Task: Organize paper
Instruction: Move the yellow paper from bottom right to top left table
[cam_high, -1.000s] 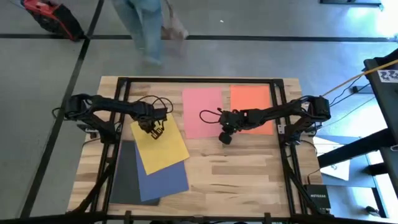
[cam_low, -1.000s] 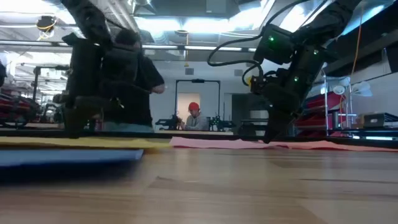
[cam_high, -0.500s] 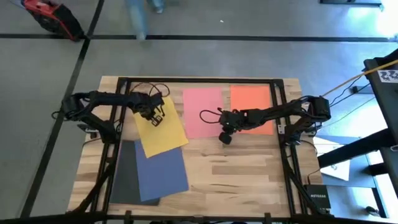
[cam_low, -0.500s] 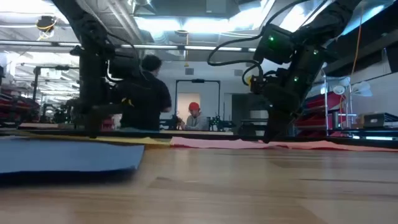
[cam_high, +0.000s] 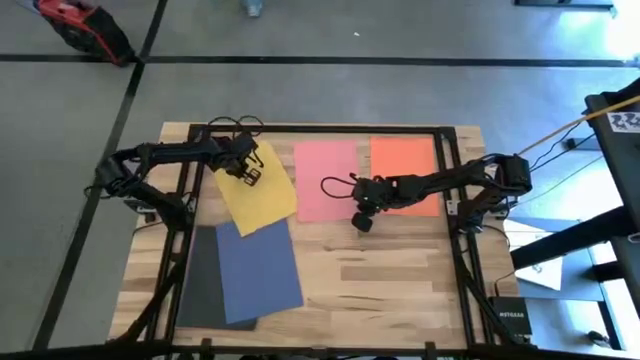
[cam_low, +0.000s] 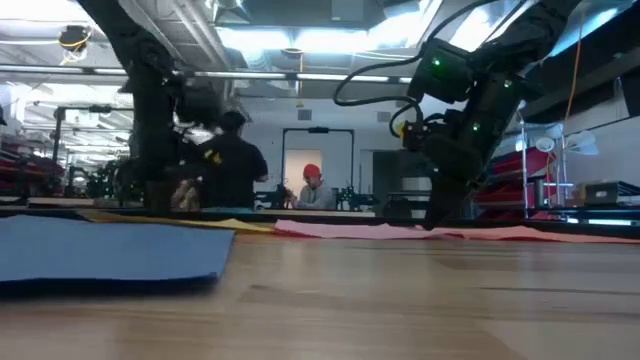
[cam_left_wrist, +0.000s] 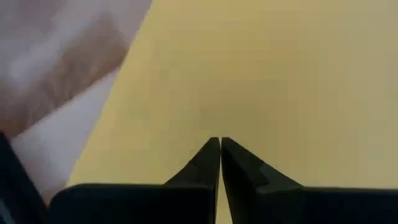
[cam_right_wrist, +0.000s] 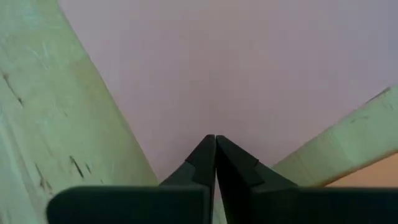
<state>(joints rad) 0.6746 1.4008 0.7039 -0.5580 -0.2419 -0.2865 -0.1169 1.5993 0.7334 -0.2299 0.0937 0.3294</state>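
At the high view's lower left, the dark blue sheet (cam_high: 258, 272) is overlapping the black sheet (cam_high: 200, 276). Above, the left gripper (cam_high: 246, 172), fingers closed, is pressing the tilted yellow sheet (cam_high: 256, 186), likely to slide it. The right gripper (cam_high: 362, 221), closed too, is pinning the pink sheet (cam_high: 326, 178) beside the orange sheet (cam_high: 403, 172).

Dark jointed arms, looping black cables

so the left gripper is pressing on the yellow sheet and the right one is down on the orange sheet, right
Not quite. The left gripper is on the yellow sheet, but the right gripper is down on the pink sheet, not the orange sheet. The right wrist view shows pink under its closed fingertips, and the high view agrees.
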